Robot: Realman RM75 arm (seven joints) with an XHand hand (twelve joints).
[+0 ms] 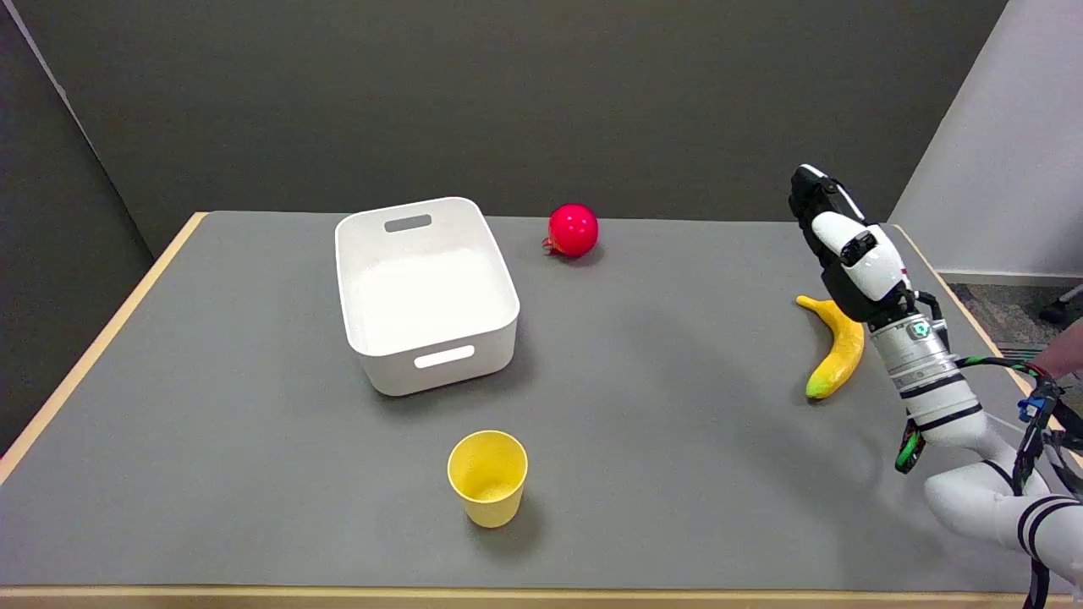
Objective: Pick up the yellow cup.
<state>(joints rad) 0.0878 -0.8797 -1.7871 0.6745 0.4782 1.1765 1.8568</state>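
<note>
Desk surface is grey with a pale wooden edge. White bin sits toward its far left part. Right hand hangs in the air at the far right, above a banana, holding nothing; whether its fingers are spread or curled cannot be told. Yellow cup stands upright near the front edge, well apart from the hand. Red ball rests to the right of the bin.

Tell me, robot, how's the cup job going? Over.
Robot hand raised at right, holding nothing. Cup upright near front edge, untouched. Banana under the arm, bin behind the cup; path looks clear.
</note>
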